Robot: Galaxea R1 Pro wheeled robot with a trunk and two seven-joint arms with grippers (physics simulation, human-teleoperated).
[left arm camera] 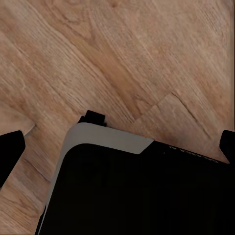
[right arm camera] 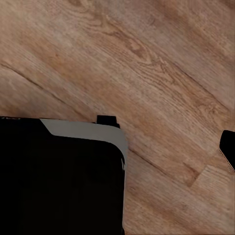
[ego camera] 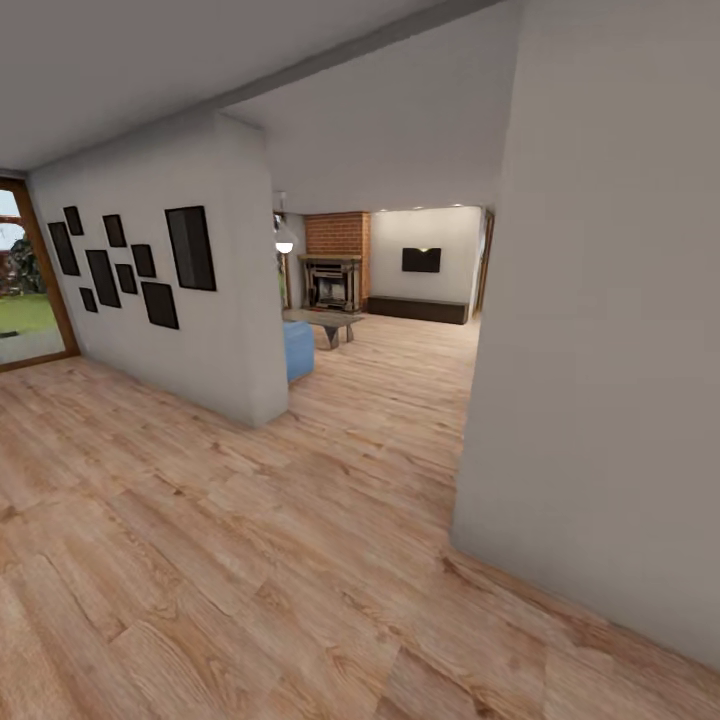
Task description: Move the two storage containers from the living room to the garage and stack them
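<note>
The two storage containers are out of view, and so is the garage. I stand in a hallway on light wood planks (ego camera: 250, 560). Ahead, through a wide opening, lies the living room (ego camera: 400, 340) with its brick fireplace (ego camera: 335, 270), wall TV (ego camera: 421, 260) and a corner of the blue sofa (ego camera: 298, 350). In the left wrist view my left gripper (left arm camera: 117, 144) points down at the floor, open and empty, with dark fingertips (left arm camera: 7, 147) at both edges. The right gripper (right arm camera: 117, 147) also hangs over the planks, one fingertip (right arm camera: 228, 147) at the frame's edge, holding nothing.
A wall with several black picture frames (ego camera: 190, 250) juts out on the left. A big white wall (ego camera: 600, 350) stands close on the right. A low coffee table (ego camera: 325, 322) and a pendant lamp (ego camera: 284, 245) sit past the opening. A glass door (ego camera: 25, 290) is far left. My dark base (left arm camera: 137, 191) is below both wrists.
</note>
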